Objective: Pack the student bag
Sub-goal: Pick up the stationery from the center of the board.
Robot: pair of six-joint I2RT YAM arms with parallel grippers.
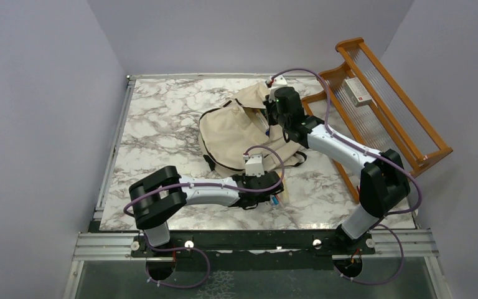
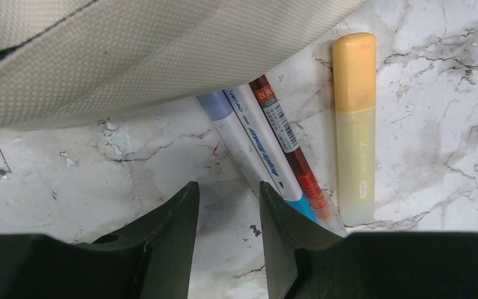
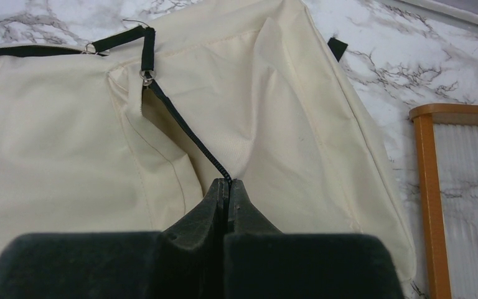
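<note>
The student bag [image 1: 236,128], beige fabric with black zippers, lies at the middle back of the marble table. My right gripper [image 1: 272,117] is over its far right part, shut on the black zipper edge [image 3: 187,134]; its jaws [image 3: 227,182] are pressed together on the bag's cloth [image 3: 68,143]. My left gripper [image 1: 276,196] is open and low at the bag's near edge [image 2: 131,56]. In the left wrist view three pens [image 2: 261,146] and a yellow highlighter [image 2: 355,124] lie on the table, the pens partly under the bag. The gripper [image 2: 227,190] holds nothing; its right finger sits beside the pens.
A wooden rack [image 1: 404,124] stands at the right edge of the table with a white box [image 1: 356,91] lying on it; its frame also shows in the right wrist view [image 3: 429,205]. Grey walls enclose the table on three sides.
</note>
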